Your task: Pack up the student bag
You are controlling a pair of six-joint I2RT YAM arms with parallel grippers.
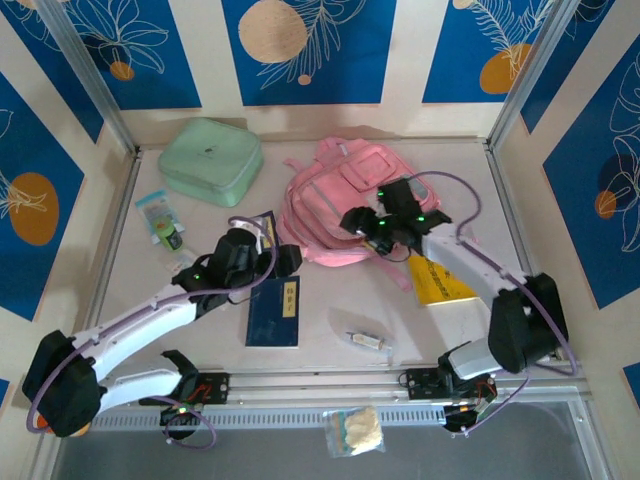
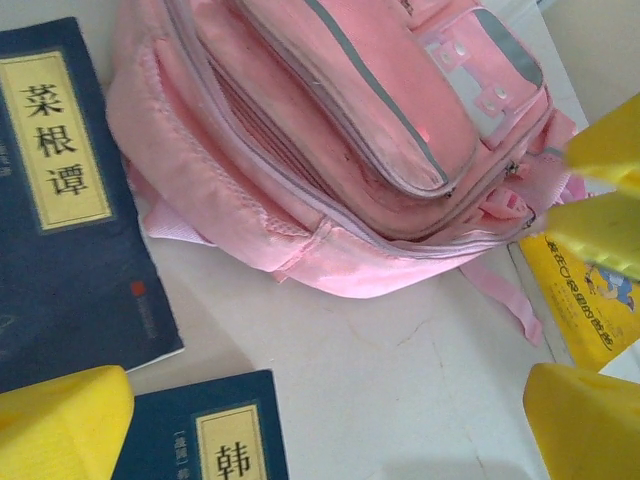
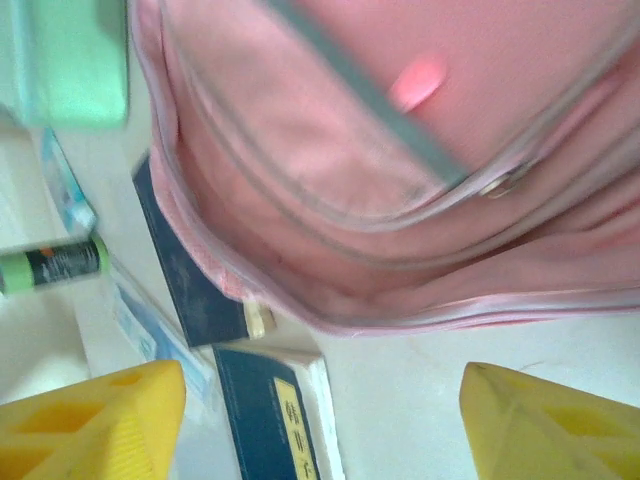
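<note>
Hovering by the student bag (image 1: 335, 200), my left gripper (image 2: 320, 430) and right gripper (image 3: 320, 400) both gape empty; books (image 1: 273, 312) beside it lie unpacked, so packing looks barely begun.

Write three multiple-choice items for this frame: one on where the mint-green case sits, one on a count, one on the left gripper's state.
1. Where is the mint-green case relative to the student bag?
A. On top of it
B. Beside it, on the left arm's side
C. Inside it

2. How many dark blue books lie outside the bag?
A. One
B. Two
C. Four

3. The left gripper is:
A. shut on a strap
B. shut on a book
C. open, holding nothing

Key:
1 B: the top view shows the case lying next to the bag on that side.
2 B: the left wrist view shows two blue covers near the bag.
3 C: its jaws stand wide apart with nothing between them.
</note>
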